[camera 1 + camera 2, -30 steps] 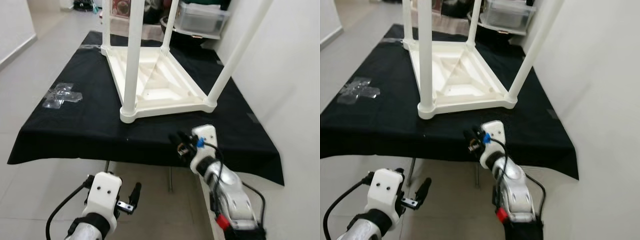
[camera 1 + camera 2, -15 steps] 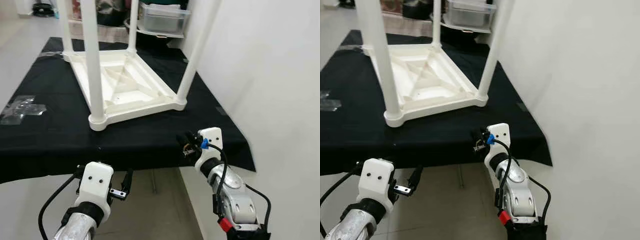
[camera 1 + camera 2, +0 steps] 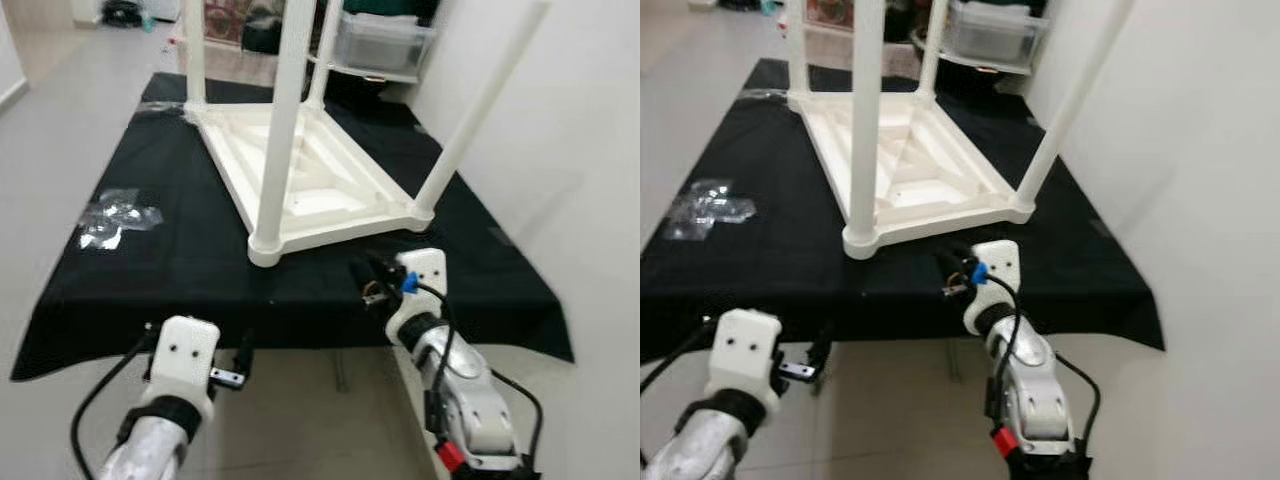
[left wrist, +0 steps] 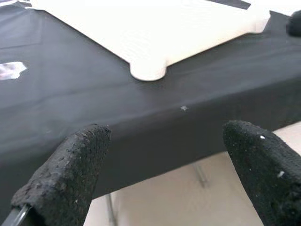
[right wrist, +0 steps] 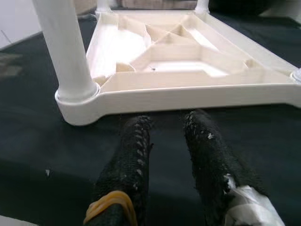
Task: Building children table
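The white children's table (image 3: 310,180) lies upside down on the black-draped desk (image 3: 180,270) with all four legs already standing in its corners, so the build looks close to done; turning it upright likely remains. The right claw (image 3: 368,285), fingers narrowly parted and empty, hovers just beside the near edge. The left claw (image 3: 243,358), wide open and empty, hovers just in front of the desk's edge.

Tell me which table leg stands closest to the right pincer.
The near-right leg, slanting up toward the wall; its base corner sits just beyond the right pincer. The front-left leg stands farther left, the other two at the back.
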Available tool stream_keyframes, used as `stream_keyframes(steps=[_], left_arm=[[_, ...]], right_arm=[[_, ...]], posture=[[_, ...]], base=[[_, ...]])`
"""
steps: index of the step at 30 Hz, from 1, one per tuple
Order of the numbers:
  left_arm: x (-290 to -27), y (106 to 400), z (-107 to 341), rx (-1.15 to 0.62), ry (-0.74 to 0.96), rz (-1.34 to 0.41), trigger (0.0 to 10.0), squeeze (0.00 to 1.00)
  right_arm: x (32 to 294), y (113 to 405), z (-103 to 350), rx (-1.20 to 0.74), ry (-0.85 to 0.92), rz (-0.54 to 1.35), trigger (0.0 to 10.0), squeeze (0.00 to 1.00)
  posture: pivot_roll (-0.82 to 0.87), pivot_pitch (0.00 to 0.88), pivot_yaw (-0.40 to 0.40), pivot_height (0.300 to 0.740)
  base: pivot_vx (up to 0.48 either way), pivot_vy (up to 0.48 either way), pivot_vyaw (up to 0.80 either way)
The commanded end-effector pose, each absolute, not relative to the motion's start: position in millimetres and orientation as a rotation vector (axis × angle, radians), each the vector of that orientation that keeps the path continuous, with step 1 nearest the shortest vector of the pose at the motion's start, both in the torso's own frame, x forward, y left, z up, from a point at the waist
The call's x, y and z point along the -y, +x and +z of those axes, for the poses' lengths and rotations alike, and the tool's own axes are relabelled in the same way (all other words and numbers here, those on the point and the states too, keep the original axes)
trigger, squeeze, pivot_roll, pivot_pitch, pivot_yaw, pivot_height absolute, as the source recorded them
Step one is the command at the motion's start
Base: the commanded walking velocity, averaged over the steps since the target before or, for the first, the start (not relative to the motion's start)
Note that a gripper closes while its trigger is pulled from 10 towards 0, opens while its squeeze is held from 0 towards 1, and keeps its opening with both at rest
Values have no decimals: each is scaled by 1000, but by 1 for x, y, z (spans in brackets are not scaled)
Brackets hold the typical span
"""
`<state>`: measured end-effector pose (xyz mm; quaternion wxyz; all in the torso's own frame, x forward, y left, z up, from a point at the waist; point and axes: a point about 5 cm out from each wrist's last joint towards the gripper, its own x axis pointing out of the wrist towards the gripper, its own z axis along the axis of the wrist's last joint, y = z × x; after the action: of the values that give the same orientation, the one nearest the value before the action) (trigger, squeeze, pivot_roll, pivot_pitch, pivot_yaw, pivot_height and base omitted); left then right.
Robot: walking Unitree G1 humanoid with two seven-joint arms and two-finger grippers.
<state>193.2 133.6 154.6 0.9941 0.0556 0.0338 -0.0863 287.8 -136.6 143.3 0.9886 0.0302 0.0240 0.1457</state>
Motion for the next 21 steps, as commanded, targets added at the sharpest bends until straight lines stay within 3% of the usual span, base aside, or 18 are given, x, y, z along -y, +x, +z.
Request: stream_keyframes(steps=[1, 6, 12, 21], left_arm=[[-135, 194, 153, -79, 129, -160, 10000, 0], [-135, 195, 155, -69, 138, -160, 10000, 0], [-137, 197, 157, -57, 150, -147, 10000, 0], [-136, 198, 158, -50, 159, -160, 10000, 0]], right_arm=[[135, 288, 146, -34, 65, 291, 10000, 0], [138, 293, 148, -37, 73, 272, 10000, 0], [142, 299, 151, -40, 76, 238, 10000, 0], [149, 304, 152, -46, 76, 186, 10000, 0]], posture=[[98, 104, -172, 740], [100, 107, -172, 740], [99, 112, -174, 740], [98, 116, -176, 740]], base=[[0, 0, 600], [0, 0, 638], [0, 0, 0], [309, 0, 0]])
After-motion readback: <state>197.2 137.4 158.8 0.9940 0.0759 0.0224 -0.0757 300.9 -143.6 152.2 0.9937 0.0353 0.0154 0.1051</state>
